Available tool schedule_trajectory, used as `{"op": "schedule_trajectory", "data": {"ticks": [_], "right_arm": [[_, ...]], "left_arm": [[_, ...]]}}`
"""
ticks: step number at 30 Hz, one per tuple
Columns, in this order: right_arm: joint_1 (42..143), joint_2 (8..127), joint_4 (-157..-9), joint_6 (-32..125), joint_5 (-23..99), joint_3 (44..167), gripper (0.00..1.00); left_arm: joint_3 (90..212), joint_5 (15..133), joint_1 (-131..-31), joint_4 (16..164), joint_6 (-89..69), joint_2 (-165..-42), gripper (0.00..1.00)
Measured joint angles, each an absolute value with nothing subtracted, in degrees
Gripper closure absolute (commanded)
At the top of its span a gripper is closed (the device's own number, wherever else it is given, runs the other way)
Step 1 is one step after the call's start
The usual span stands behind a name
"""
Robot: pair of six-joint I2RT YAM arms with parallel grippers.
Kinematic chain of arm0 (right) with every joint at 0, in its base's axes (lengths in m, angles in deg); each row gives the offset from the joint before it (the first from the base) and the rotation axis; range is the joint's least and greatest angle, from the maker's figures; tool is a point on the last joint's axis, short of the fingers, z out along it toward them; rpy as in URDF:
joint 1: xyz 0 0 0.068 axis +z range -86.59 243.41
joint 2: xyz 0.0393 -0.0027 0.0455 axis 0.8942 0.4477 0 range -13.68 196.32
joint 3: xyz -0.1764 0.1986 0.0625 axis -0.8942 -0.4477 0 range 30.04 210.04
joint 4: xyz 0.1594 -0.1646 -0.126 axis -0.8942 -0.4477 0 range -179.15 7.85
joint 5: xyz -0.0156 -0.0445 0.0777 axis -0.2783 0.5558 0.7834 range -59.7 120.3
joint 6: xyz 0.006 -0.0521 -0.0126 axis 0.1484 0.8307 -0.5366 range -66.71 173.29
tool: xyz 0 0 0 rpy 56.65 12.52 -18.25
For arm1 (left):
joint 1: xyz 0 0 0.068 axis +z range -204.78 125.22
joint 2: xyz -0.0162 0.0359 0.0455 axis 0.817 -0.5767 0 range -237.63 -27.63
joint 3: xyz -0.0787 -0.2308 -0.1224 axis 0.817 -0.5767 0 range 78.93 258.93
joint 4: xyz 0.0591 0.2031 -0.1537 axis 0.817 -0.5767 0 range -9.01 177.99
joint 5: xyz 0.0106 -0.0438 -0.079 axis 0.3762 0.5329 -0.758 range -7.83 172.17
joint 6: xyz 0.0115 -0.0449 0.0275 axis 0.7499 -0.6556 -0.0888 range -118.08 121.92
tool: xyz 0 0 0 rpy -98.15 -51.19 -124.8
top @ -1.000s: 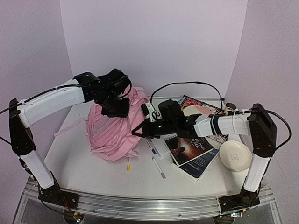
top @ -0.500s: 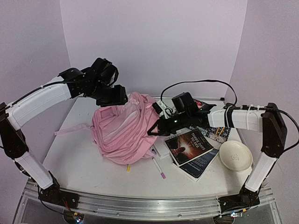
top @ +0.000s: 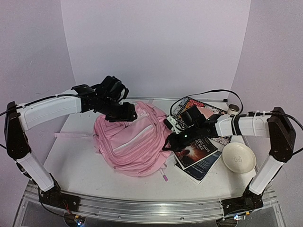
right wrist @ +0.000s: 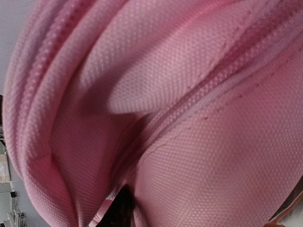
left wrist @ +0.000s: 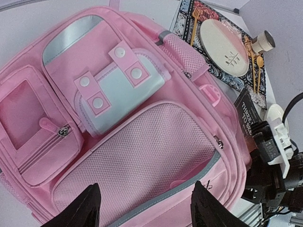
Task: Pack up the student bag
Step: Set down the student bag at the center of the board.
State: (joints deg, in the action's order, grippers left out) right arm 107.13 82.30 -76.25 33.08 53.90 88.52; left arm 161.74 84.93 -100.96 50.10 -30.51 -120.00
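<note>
You have the student bag point(top: 130, 142) lying mid-table point(top: 75, 165), pockets up. Right of it lie overlapping books point(top: 195, 153), and right of those a bowl point(top: 238, 158). Behind the books, a plate point(left wrist: 223, 46) sits on a mat point(left wrist: 187, 16). Your left gripper point(left wrist: 147, 210) hangs over the bag's far part; your right gripper point(top: 168, 144) sits against its right side.

**Pink bag flat on the desk, an arm at each side**

The student bag point(top: 135, 142) lies front side up on the white desk point(top: 75, 163), with one strap point(top: 71, 135) trailing out to the left. The left end effector point(top: 125, 115) is over the bag's far edge; contact cannot be told. The right end effector point(top: 166, 144) is against the bag's right side. Just beside it lie stacked books point(top: 201, 153), then a white bowl point(top: 239, 157), with a patterned mat point(top: 187, 104) behind them. A marker point(top: 164, 176) pokes out from under the bag's near edge.
</note>
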Motion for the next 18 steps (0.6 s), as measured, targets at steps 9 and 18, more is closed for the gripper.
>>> {"op": "schedule_trajectory", "data": {"ticks": [9,18], "right_arm": [[107.0,81.0,-87.1,36.9,44.9,92.1,0.42],[106.8,76.7,-94.8,39.4,40.7,102.9,0.42]], "left_arm": [[156.9,84.3,-100.5,54.1,-30.6,-122.2,0.29],[153.6,84.7,-98.3,55.5,-29.3,-122.2,0.24]]}}
